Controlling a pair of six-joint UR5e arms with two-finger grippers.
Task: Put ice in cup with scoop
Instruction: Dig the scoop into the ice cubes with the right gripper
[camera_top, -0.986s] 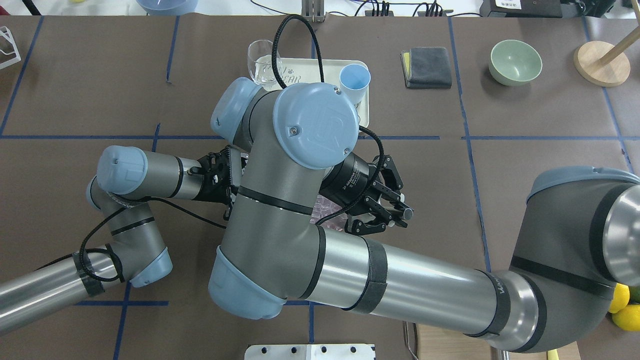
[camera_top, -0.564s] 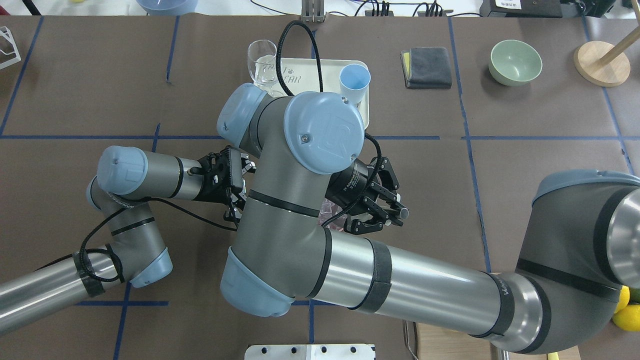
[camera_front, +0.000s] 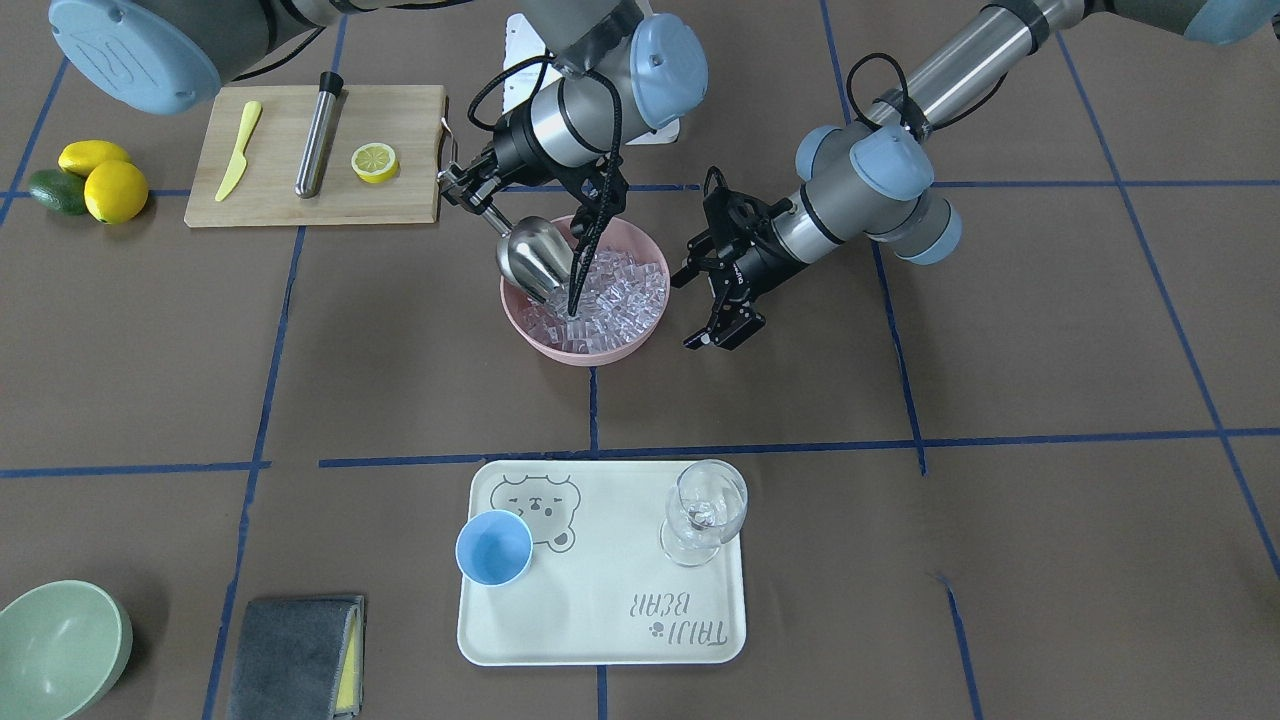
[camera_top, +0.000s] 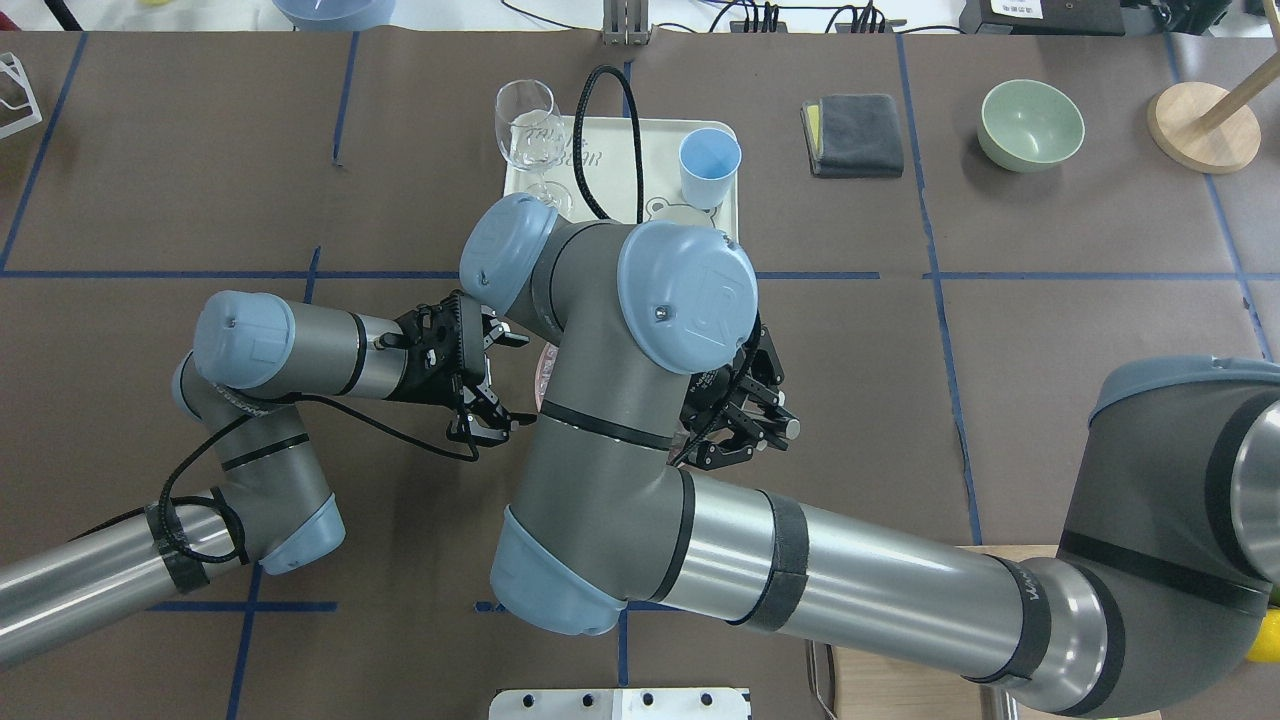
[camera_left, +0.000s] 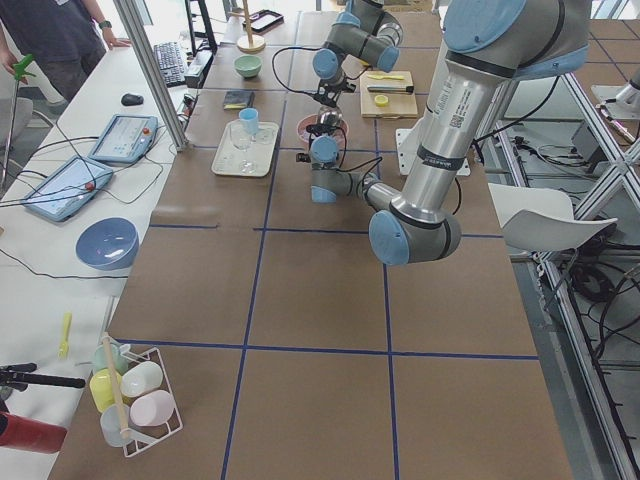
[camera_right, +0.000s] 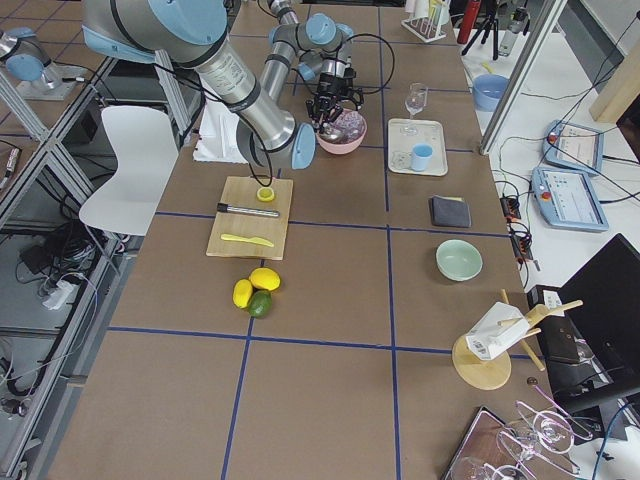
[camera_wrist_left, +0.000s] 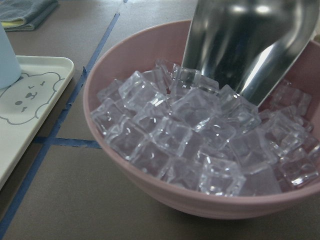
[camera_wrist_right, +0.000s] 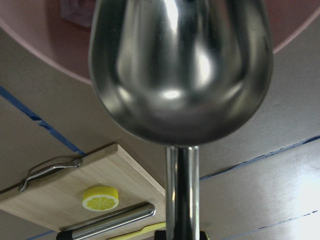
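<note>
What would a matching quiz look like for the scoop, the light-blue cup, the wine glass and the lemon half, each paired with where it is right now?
Things:
1. scoop
2. light-blue cup
3. wine glass
4. lemon half

Places:
A. on the wooden cutting board
B. over the ice in the pink bowl, held by the right gripper
C. on the tray, beside the bear drawing
D. upright on the tray's other end

Pairs: 1-B, 2-C, 3-D, 4-A
</note>
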